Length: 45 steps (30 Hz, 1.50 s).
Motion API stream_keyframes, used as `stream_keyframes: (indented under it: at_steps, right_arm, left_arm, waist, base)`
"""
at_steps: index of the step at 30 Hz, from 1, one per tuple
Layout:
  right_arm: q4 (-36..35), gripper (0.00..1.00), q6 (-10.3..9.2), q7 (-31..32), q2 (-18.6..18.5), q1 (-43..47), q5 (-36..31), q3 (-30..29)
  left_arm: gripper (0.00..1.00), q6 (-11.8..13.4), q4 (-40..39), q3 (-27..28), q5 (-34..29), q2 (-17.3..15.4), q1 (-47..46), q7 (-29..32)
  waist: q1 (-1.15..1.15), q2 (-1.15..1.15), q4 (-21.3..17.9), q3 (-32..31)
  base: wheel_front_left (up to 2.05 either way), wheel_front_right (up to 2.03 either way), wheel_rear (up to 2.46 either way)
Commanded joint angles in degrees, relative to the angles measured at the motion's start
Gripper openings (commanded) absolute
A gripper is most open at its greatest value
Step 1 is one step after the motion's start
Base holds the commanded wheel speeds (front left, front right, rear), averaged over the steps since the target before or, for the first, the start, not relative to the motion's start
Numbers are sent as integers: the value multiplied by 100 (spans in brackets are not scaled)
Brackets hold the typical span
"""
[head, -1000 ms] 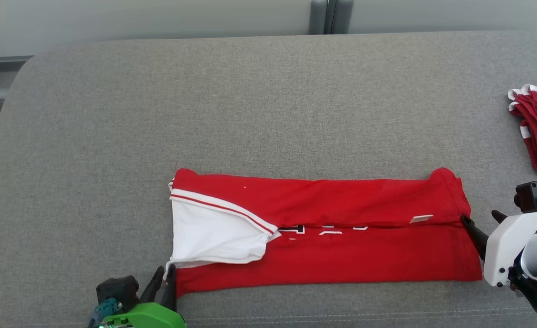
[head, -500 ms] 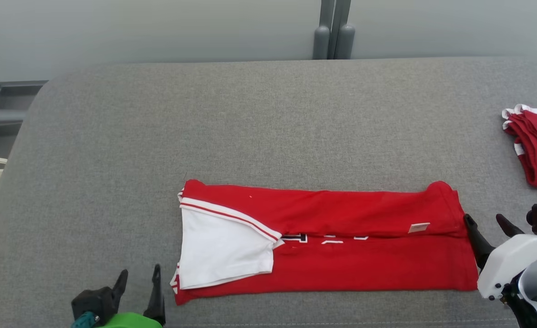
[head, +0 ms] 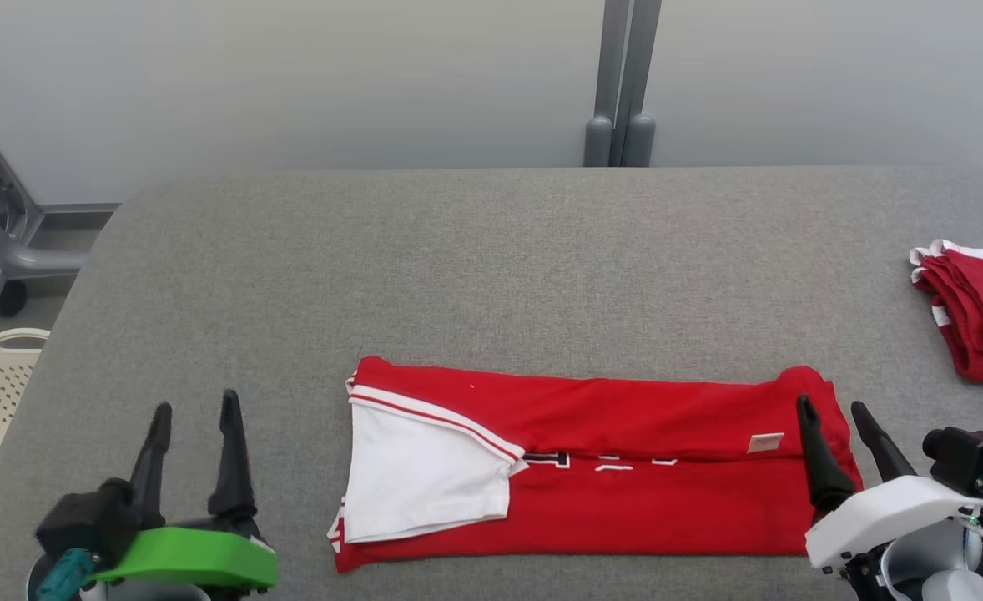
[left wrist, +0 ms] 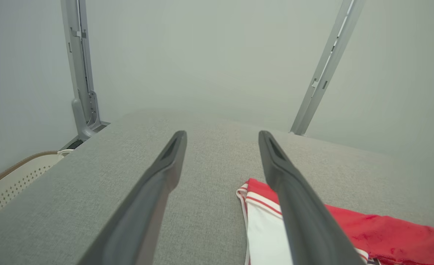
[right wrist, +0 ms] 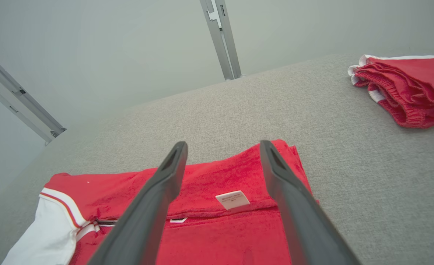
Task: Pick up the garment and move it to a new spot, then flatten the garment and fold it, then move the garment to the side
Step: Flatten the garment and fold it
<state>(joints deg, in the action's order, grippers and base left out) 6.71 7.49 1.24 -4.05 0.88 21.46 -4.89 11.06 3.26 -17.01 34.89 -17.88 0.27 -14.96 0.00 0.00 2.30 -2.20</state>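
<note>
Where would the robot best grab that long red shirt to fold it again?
Probably the right short end of the shirt, at a corner where layers stack. It lies flat in a long strip, so come in low from the right, where the open right end effector is nearest.

You get nothing legible here. The white label [right wrist: 232,199] on the folded red jersey [head: 667,509] carries print too small to read, and the black-and-white lettering [head: 551,460] along its fold line is mostly tucked under the upper flap, so you cannot make out any characters
</note>
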Motion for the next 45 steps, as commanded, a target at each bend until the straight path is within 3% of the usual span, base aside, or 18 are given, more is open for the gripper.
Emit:
stream_keyframes:
  at_steps: [1, 7, 11, 23, 45]
  right_arm:
    - [62, 100, -1, -158, 18, -71, 75, 36]
    - [402, 100, -1, -747, 96, -313, 168, 394]
    - [534, 100, -1, -1006, 104, -394, 10, 676]
    - [818, 100, -1, -1203, 108, -74, -332, 708]
    - [888, 100, -1, -1002, 113, -118, -541, 796]
  left_arm:
    - [100, -153, -163, 230, -57, 168, -31, -30]
    - [100, -980, -183, 870, -612, 630, 115, -18]
    - [100, -1255, 125, 876, -1100, 733, 191, -18]
    - [100, -1304, 1165, 692, -1758, 929, 346, -18]
    - [100, -1309, 1650, 708, -1516, 957, 135, 45]
  waist:
    - [0, 0, 8, -41]
    - [0, 0, 9, -131]
    - [0, 0, 1, -151]
    - [0, 0, -83, -149]
    - [0, 0, -181, -31]
  base:
    - [0, 0, 0]
    - [0, 0, 0]
    - [0, 0, 0]
    - [0, 0, 0]
    - [0, 0, 0]
